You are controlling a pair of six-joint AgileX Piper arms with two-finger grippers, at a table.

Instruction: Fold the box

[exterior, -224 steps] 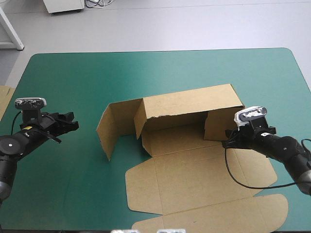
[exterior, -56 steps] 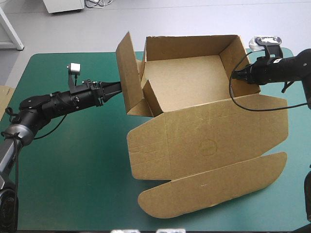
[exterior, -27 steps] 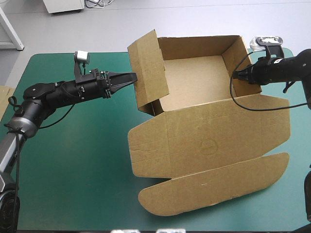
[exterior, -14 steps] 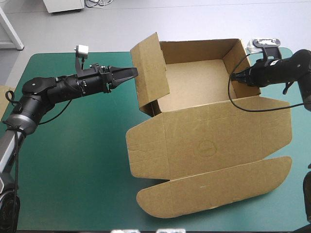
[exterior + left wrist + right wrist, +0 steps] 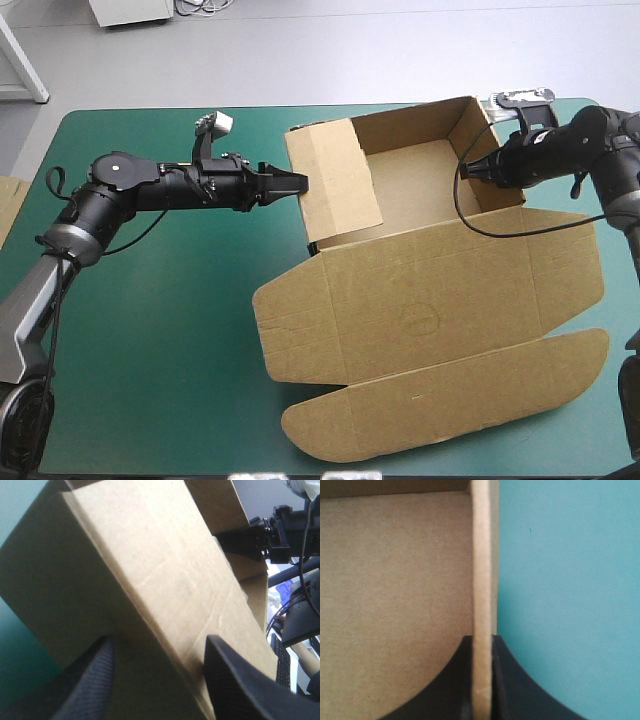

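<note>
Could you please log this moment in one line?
box: lid flat | left gripper: open, at flap | right gripper: shut on box

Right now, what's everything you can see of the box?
The box is brown board: an open tray, far and right walls raised, lid lying flat toward the near edge of the table and ending in a rounded tuck flap. The left wall panel leans in over the tray. The right gripper is shut on the right wall's top edge. The left gripper has its fingers apart at the left panel, board between them.
</note>
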